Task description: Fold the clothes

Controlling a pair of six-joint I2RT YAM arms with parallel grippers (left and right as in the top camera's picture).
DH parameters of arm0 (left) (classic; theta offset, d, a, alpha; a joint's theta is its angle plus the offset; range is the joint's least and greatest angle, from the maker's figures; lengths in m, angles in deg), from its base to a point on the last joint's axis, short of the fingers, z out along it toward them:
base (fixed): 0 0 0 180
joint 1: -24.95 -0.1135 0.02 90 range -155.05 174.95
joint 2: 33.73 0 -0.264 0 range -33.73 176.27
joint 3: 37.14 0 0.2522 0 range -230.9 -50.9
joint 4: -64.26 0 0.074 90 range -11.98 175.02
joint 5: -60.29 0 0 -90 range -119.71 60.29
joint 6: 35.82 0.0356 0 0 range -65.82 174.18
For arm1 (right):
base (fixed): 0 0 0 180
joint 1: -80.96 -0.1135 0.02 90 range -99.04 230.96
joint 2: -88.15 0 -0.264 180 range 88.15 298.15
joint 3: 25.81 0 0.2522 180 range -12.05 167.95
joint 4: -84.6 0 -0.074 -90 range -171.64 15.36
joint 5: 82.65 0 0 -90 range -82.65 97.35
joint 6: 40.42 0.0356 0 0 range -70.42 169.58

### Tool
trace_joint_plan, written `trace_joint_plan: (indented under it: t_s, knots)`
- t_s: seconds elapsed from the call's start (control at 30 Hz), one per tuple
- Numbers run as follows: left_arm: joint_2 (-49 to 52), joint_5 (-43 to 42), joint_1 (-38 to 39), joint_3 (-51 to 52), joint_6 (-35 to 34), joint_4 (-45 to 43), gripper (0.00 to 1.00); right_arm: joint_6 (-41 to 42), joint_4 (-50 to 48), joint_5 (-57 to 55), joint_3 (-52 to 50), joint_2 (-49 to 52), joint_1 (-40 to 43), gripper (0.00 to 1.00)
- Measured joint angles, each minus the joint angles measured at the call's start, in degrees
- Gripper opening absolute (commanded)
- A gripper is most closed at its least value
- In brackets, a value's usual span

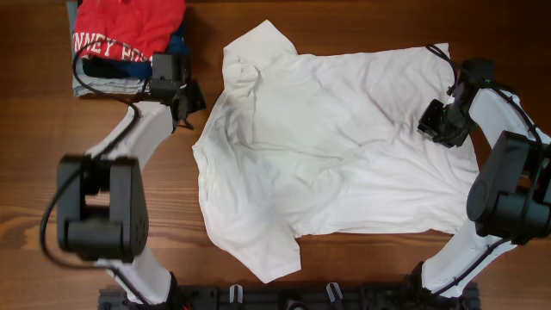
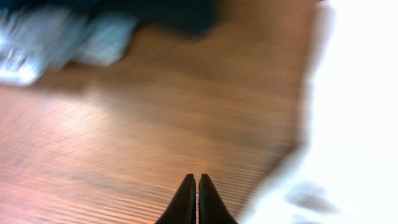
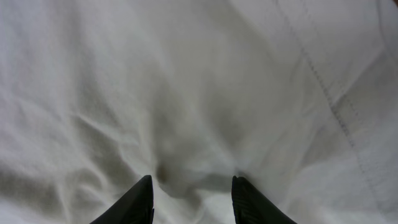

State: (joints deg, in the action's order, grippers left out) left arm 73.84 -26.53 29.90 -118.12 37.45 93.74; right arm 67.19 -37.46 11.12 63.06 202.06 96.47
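Closest to the lens was my right pincer (image 3: 191, 198), its two black tips parted and pressed down onto the white T-shirt (image 1: 336, 146), with a small pucker of thin cloth raised between them. I held nothing; the jaws stood open on the fabric. Around them the cloth lay in soft creases, and a stitched seam ran off to one side. My left pincer (image 2: 198, 200) was closed, tips touching and empty, hanging over bare wood of the desk (image 1: 344, 17) just beside the shirt's edge; that view was blurred.

From above, the T-shirt lay spread flat across the middle of the desk, collar toward my left arm, hem toward my right, one sleeve far from me and one near. My right pincer sat on it near the hem. Beyond my left pincer, at the far left corner, a red garment (image 1: 129, 26) with white lettering topped a folded stack.
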Motion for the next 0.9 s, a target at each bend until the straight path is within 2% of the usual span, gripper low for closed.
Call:
trace_joint_plan:
  t_s: [0.1, 0.37, 0.63, 0.8, 0.9]
  knots:
    - [-3.85, -7.13, 3.41, -0.15, 1.27, 0.22, 0.04, 0.02, 0.04, 0.0, 0.0, 0.0, 0.0, 0.41]
    - [4.98, -10.82, 6.43, -0.13, 1.49, 1.42, 0.04, 0.02, 0.07, -0.02, 0.0, 0.0, 0.0, 0.41]
    - [7.34, -11.8, 6.4, -0.57, 1.64, -0.96, 0.04, 0.02, 0.07, 0.0, 0.0, 0.0, 0.0, 0.41]
    - [8.26, -8.02, 5.64, -1.88, 1.4, -1.14, 0.04, 0.02, 0.0, -0.57, 0.0, 0.0, 0.0, 0.4]
    - [8.31, -6.14, 2.49, -2.19, 1.11, -0.44, 0.04, 0.02, -0.02, -2.03, 0.0, 0.0, 0.0, 0.4]
